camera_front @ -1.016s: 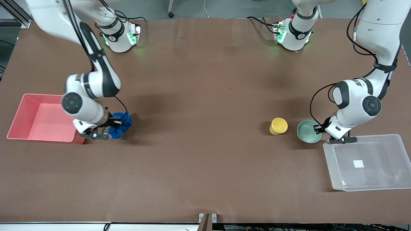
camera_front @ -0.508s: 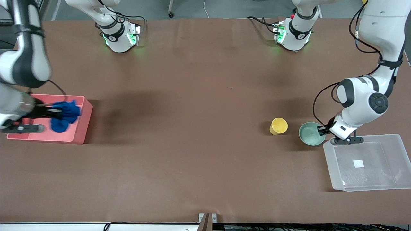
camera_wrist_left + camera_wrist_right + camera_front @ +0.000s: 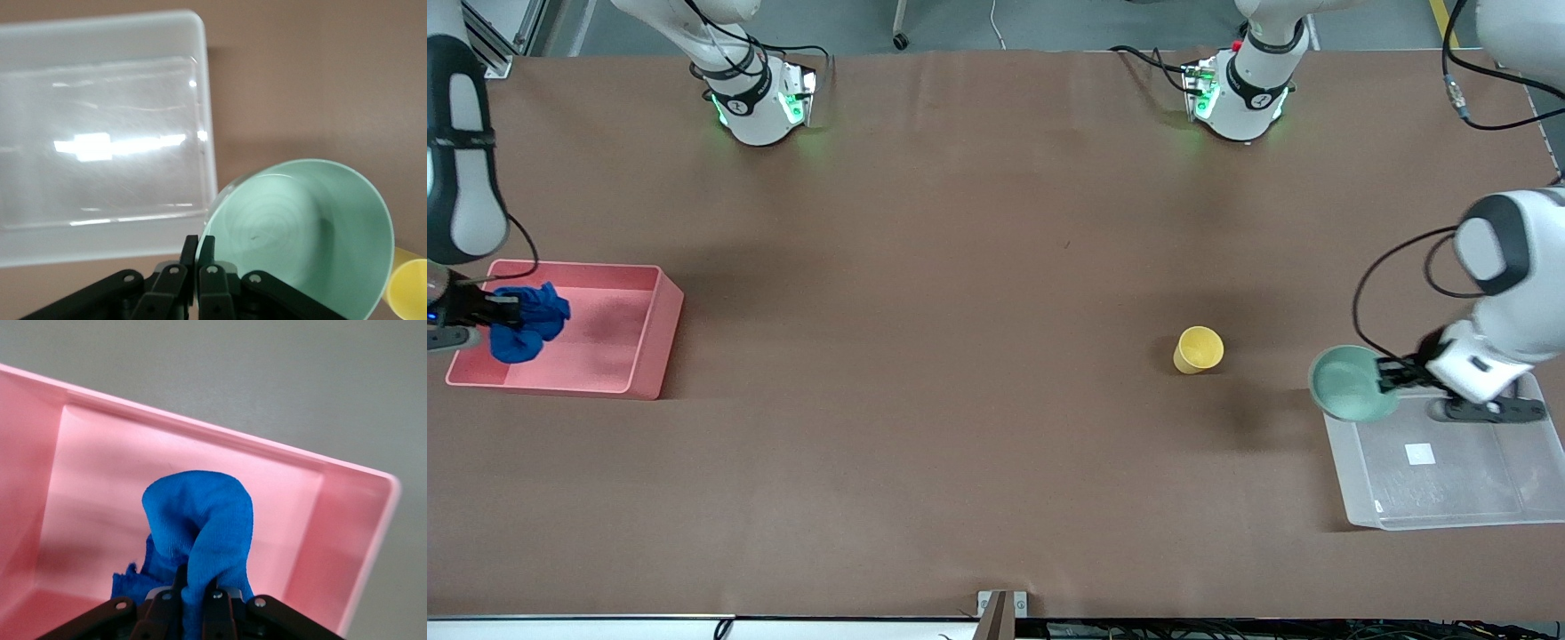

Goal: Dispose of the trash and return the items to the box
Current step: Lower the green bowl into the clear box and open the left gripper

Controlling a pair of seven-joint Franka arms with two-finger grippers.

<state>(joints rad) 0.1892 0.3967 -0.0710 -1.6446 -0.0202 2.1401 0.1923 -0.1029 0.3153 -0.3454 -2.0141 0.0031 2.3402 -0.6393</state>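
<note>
two loaded grippers above brown table [image 3: 978,356]: left gripper [image 3: 1389,377] pinching bowl [image 3: 1352,384], right gripper [image 3: 498,311] pinching blue wad [image 3: 527,322].

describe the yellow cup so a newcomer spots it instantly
Start at the clear box at the left arm's end of the table. The left pincer holds a mint-green bowl over the box's rim; beside that, toward the table's middle, the yellow cup sits alone on the brown table. It is smaller than the bowl, bright yellow, and ungripped.
</note>
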